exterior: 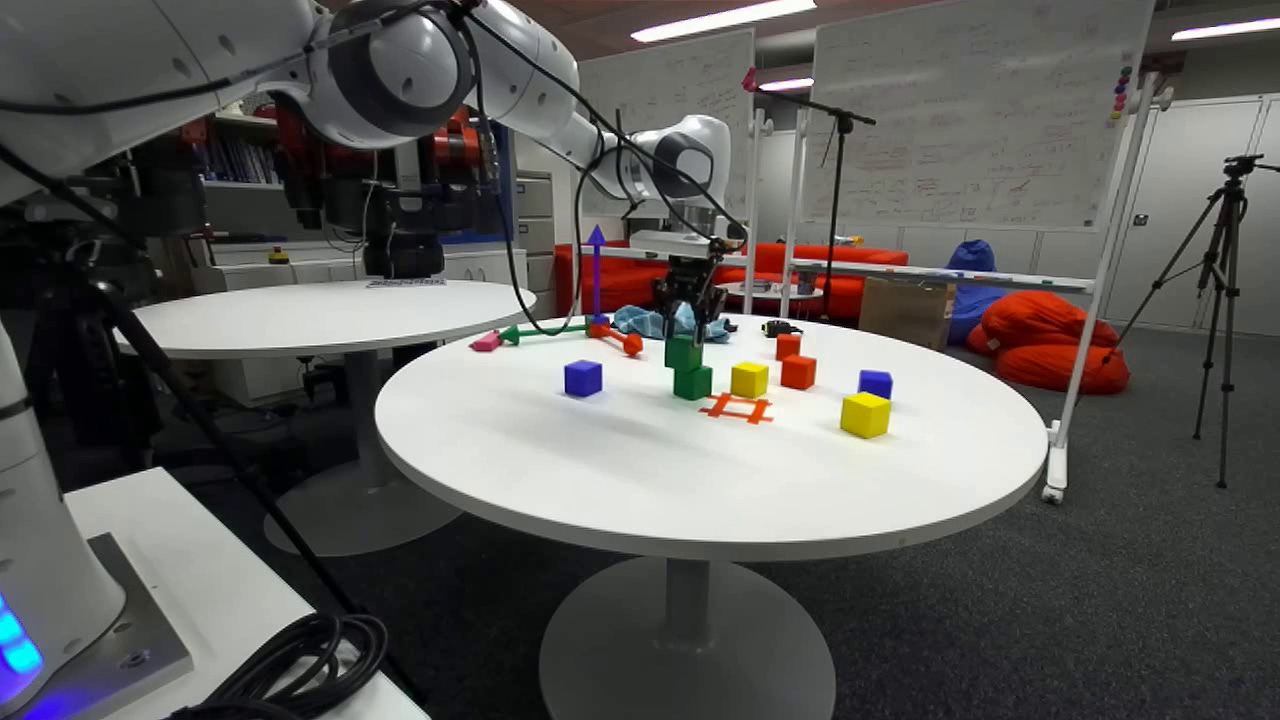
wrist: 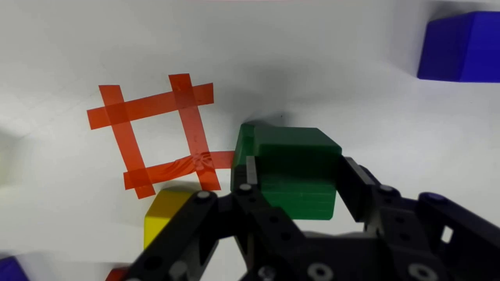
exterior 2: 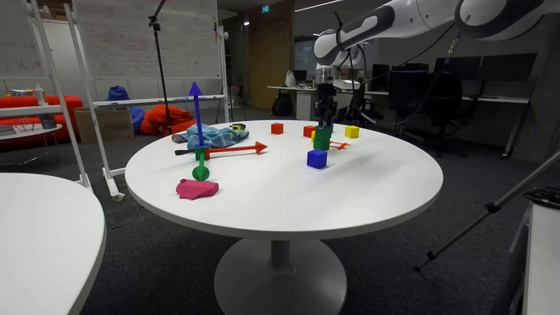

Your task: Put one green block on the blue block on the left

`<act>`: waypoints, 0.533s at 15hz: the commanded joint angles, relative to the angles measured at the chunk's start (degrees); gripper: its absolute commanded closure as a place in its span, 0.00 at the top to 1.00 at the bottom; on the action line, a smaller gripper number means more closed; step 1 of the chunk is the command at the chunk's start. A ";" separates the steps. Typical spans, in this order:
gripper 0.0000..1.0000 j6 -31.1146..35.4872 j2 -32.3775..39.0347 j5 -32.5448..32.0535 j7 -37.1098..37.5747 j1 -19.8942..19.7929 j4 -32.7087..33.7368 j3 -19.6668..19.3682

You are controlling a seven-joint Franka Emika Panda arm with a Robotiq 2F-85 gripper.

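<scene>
My gripper [wrist: 299, 168] pointed downward over a round white table [exterior 2: 280, 210], its two fingers [wrist: 351, 183] set, in the wrist view, against opposite faces of the upper green cube [wrist: 299, 136], which it held clasped. Beneath this, slightly offset, the lower green cube [exterior: 692, 384] sat on the table; whether the two cubes touched, I could not tell. Near the pair lay a hash-shaped frame of red tape [wrist: 190, 117], with one yellow cube [wrist: 158, 212] just beside it. The left blue cube [exterior: 583, 378] rested flat on the table, apart from the green pair and to their left in an exterior view. On their right, in that view, stood one red cube [exterior: 798, 372], a farther red cube [exterior: 788, 346], and a right-hand blue cube [exterior: 875, 384] partly hidden by the nearer yellow cube [exterior: 865, 415]. Farther out lay a crumpled light-blue cloth [exterior 2: 221, 137], three joined arrows [exterior 2: 236, 149] in red, green and blue, the blue one upright, and an angular crimson piece [exterior 2: 197, 189] near the table's edge. Beyond the table stood a wheeled whiteboard [exterior: 960, 120] marked with handwriting, a red beanbag [exterior: 1050, 340] and a black tripod [exterior: 1222, 250].
</scene>
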 commanded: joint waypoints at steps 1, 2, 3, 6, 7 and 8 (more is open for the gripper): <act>0.28 -0.78 -2.74 0.24 -1.62 -0.14 -1.95 0.57; 0.28 -0.02 -4.54 0.31 -1.68 0.03 -3.94 0.66; 0.28 0.61 -6.14 0.36 -1.79 0.19 -5.64 0.77; 0.28 0.94 -11.73 0.92 -1.40 0.34 -11.44 1.61; 0.28 0.81 -13.72 1.24 -1.26 0.39 -13.62 1.93; 0.28 -0.04 -15.65 1.66 -1.01 0.47 -15.74 2.25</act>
